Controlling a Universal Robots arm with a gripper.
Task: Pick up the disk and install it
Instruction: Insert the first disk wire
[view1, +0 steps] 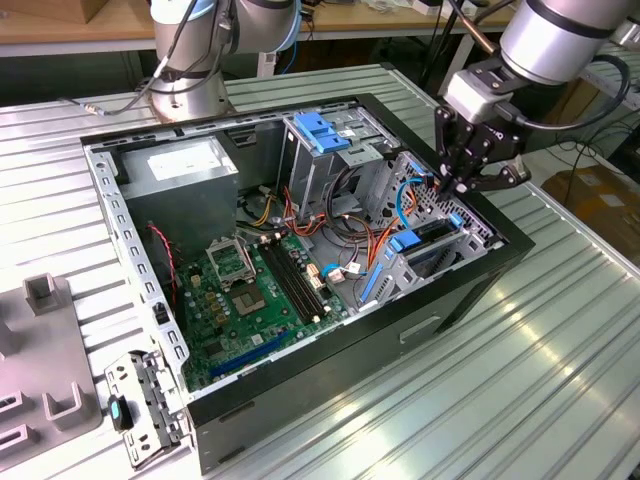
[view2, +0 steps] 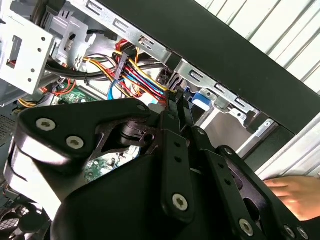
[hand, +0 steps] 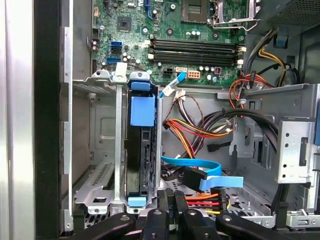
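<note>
— Disk?
— Seated on edge in a steel bay at the front corner of the case. Dark slim body, blue plastic rails, a square blue tab on the upper edge.
— Pincer?
— Gripper poised over that same corner of the case, just above the bay. Black fingers nearly closed, most likely on a cable, tips close beside the blue tab.
— Surface?
— Ribbed, shiny metal table under the case. A grey fixture plate and a perforated steel bracket near the case's rear corner, toward the exterior view's left. Wooden benches beyond the table. A hand resting on the table outside the case wall.
— Inside the case?
— Green motherboard flat on the floor, with long black slots. Grey box in the far corner. Tall metal cage with a light-blue flap mid-case. Bundles of red, yellow and orange wires, plus a flat blue ribbon, beside the bay.
</note>
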